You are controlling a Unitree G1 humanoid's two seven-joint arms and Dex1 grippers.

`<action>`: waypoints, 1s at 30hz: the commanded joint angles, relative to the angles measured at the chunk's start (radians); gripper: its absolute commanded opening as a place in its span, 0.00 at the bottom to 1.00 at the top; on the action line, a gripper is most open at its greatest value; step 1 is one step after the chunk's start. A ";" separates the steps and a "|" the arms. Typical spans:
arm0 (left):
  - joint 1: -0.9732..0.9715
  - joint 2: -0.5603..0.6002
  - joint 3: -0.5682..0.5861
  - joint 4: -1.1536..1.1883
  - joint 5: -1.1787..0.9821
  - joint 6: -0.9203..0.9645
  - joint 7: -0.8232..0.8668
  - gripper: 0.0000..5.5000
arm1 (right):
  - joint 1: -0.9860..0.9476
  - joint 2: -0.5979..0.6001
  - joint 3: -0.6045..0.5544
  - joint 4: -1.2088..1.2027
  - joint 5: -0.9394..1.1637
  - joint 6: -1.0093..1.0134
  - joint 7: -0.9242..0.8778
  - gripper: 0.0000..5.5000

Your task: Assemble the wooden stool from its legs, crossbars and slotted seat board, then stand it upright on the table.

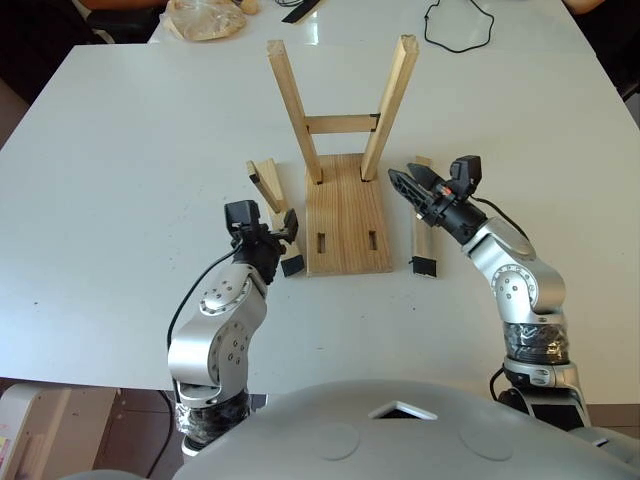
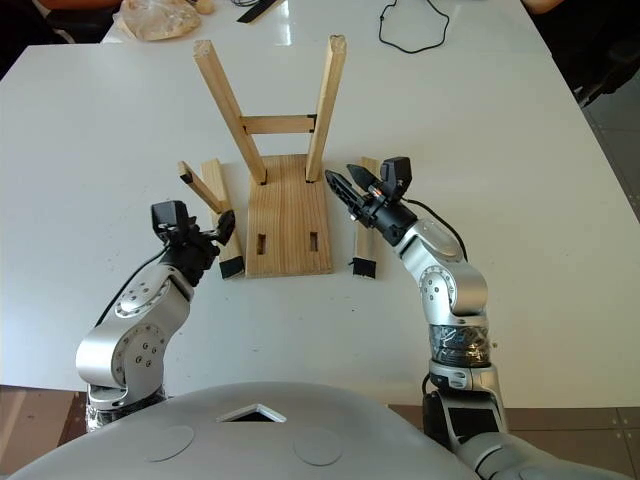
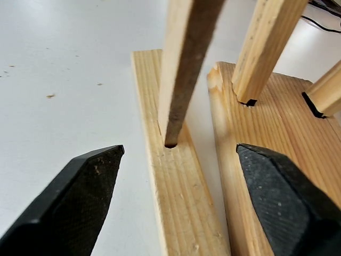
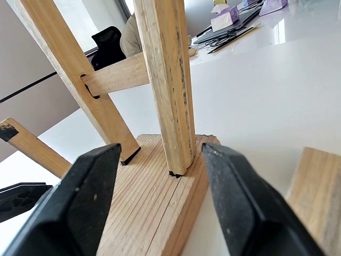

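Two of the four legs stood in the far slots of the slotted seat board [image 1: 345, 215], which lay flat at the middle of the white counter [image 1: 120, 180]. The left standing leg [image 1: 294, 105] and the right standing leg [image 1: 392, 100] were joined by a crossbar [image 1: 340, 124] and leaned away from the robot. Both near slots [image 1: 320, 243] looked empty, so the job seemed roughly half done, with the second leg pair as the step in hand. That pair was not yet joined. One loose leg [image 3: 176, 197] lay flat just beside the board's left edge with a second crossbar [image 3: 186, 64] plugged into it and sticking up, and the other loose leg [image 1: 424, 245] lay flat beside the board's right edge. The next move would probably be to grip these pieces, join them, and seat them in the near slots. The left end effector [image 3: 180, 149] was spread wide, low over the left loose leg, with a finger on either side and gripping nothing. The right end effector [image 4: 161, 148] was also spread and empty, pointed at the foot of the right standing leg without touching it.
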 commanded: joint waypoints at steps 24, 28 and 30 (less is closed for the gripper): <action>-0.035 0.119 -0.008 -0.048 0.081 0.451 -0.006 0.51 | 0.070 0.051 0.033 -0.046 -0.025 -0.031 -0.043 0.51; -0.043 0.125 0.011 -0.060 0.091 0.469 -0.011 0.40 | 0.087 0.064 0.036 -0.057 -0.029 -0.038 -0.057 0.51; -0.051 0.122 0.029 -0.063 0.106 0.458 -0.001 0.37 | 0.090 0.074 0.030 -0.058 -0.024 -0.041 -0.066 0.51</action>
